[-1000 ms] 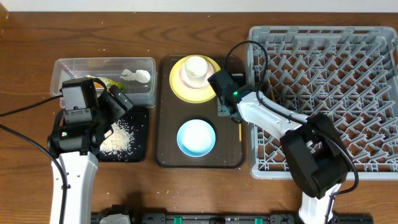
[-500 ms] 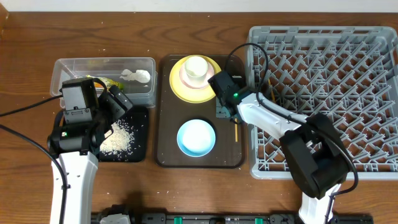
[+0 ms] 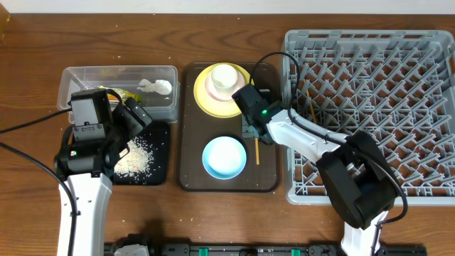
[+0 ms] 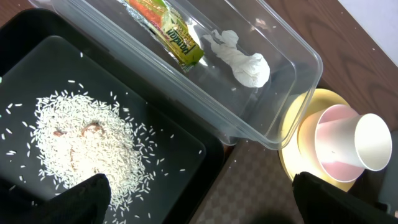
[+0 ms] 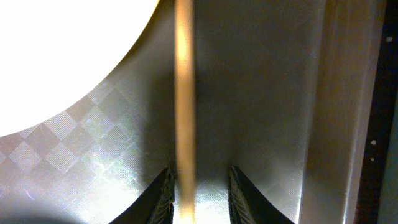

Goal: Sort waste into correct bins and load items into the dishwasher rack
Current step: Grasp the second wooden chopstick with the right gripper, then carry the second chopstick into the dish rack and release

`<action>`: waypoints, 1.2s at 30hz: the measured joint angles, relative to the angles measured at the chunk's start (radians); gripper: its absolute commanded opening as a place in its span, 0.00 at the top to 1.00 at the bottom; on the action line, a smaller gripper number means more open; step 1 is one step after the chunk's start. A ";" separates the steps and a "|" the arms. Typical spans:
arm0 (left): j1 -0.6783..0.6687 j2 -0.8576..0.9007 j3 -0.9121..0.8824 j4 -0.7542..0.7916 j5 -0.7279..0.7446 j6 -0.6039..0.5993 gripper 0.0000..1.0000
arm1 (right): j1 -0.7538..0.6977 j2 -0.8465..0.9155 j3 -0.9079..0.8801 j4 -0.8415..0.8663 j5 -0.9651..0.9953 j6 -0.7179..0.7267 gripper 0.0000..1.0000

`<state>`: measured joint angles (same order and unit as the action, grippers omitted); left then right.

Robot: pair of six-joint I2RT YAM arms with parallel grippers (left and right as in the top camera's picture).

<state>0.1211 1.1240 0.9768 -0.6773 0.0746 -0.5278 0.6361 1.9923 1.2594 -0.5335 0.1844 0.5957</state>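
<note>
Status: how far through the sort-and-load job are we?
Done: yellow-green-orange snack wrapper and crumpled white tissue lie in the clear plastic tub; loose white rice sits in the black tray. In progress: one thin wooden chopstick lies between the right hand's parted fingers, over the brown serving tray. Remaining: yellow plate, pale pink bowl, white cup and light blue bowl sit on that tray, not in the grey plastic rack.

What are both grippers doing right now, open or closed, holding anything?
Left gripper: open, holding nothing.
Right gripper: a chopstick sits between its fingers, but they are still closing and do not grip it yet.
</note>
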 measured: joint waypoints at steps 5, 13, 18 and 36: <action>0.000 0.000 0.000 0.000 0.000 0.000 0.04 | 0.000 0.000 0.000 0.000 0.003 0.000 0.76; 0.000 0.000 0.000 0.000 0.000 0.000 0.04 | 0.000 0.000 0.000 -0.001 0.008 0.000 0.87; 0.000 0.000 0.000 0.000 0.000 0.000 0.04 | 0.000 0.000 0.000 -0.005 0.011 0.000 0.90; 0.000 0.000 0.000 0.000 0.000 0.000 0.04 | -0.010 -0.056 0.000 -0.009 0.013 -0.034 0.99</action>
<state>0.1211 1.1240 0.9768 -0.6773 0.0746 -0.5278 0.6262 1.9362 1.2591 -0.5423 0.1978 0.5621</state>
